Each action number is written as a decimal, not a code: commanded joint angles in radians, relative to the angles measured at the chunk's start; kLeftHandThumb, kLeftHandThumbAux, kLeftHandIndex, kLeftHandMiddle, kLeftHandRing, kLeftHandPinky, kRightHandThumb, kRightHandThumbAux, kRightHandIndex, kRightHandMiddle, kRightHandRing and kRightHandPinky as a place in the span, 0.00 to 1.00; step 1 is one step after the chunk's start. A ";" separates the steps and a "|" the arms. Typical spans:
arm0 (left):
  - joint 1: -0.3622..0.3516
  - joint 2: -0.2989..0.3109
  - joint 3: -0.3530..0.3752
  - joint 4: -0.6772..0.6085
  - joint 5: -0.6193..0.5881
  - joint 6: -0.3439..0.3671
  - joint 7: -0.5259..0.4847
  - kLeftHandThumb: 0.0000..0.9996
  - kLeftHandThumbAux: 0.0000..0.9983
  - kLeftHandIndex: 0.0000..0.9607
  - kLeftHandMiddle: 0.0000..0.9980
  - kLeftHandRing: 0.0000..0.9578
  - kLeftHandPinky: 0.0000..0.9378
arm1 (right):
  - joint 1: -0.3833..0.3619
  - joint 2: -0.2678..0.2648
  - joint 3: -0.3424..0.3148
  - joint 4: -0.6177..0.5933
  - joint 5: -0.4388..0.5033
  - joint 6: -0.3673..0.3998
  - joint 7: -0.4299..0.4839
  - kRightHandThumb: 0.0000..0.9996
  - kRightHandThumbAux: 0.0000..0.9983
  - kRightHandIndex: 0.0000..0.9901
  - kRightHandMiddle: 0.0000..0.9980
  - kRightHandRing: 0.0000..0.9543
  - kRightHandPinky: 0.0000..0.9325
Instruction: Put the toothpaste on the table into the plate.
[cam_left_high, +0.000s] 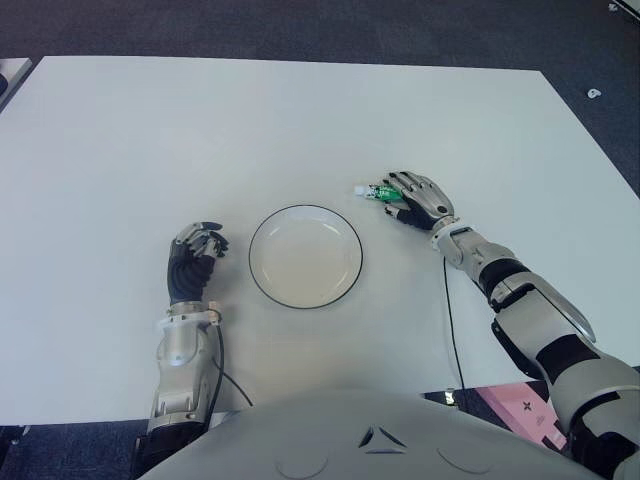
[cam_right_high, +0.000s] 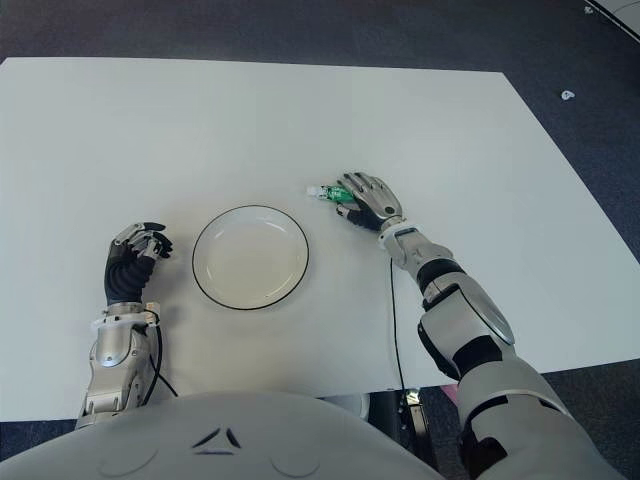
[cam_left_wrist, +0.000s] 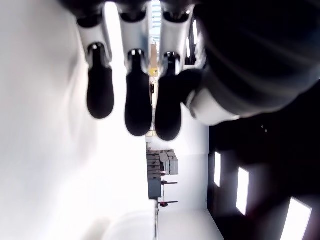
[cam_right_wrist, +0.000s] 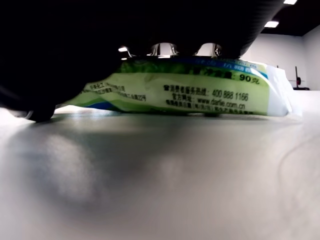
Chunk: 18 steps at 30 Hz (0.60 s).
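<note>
The toothpaste (cam_left_high: 378, 192), a small green and white tube with a white cap, lies flat on the white table (cam_left_high: 120, 130) at about two o'clock from the plate (cam_left_high: 305, 255), near its rim but clear of it, cap end pointing toward nine o'clock. The right hand (cam_left_high: 415, 198) is laid over the tube from the three o'clock side, covering all but the cap end; in the right wrist view the tube sits on the tabletop with the hand pressing down from above and the fingers (cam_right_wrist: 165, 49) draped over its top edge. Whether those fingers have closed under the tube cannot be told, so this looks like a grasp being formed rather than a finished one. The left hand (cam_left_high: 196, 256) shows at nine o'clock of the plate, fingers curled inward and holding nothing. The main risk, as I judge it, is that a flat, soft tube gives the fingers little to get beneath: if they close only on top, they may squash it against the table or skid it toward the plate instead of lifting it. A weak pinch on the tail end could let the heavier cap end droop and slip out during the carry. The plate is shallow, so a tube released too early or at its rim could slide back onto the table.
</note>
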 joint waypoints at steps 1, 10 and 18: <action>0.025 0.002 0.006 0.038 -0.005 0.028 -0.004 0.71 0.71 0.45 0.61 0.62 0.63 | 0.124 0.060 0.001 0.068 0.007 0.039 0.045 0.57 0.11 0.00 0.00 0.00 0.00; 0.027 0.004 0.011 0.033 -0.001 0.030 -0.005 0.71 0.71 0.45 0.62 0.63 0.63 | 0.135 0.062 -0.031 0.073 0.037 0.020 0.042 0.56 0.10 0.00 0.00 0.00 0.00; 0.031 0.002 0.011 0.023 0.007 0.038 0.003 0.71 0.71 0.45 0.62 0.63 0.63 | 0.139 0.065 -0.040 0.071 0.050 0.004 0.042 0.57 0.14 0.00 0.00 0.00 0.00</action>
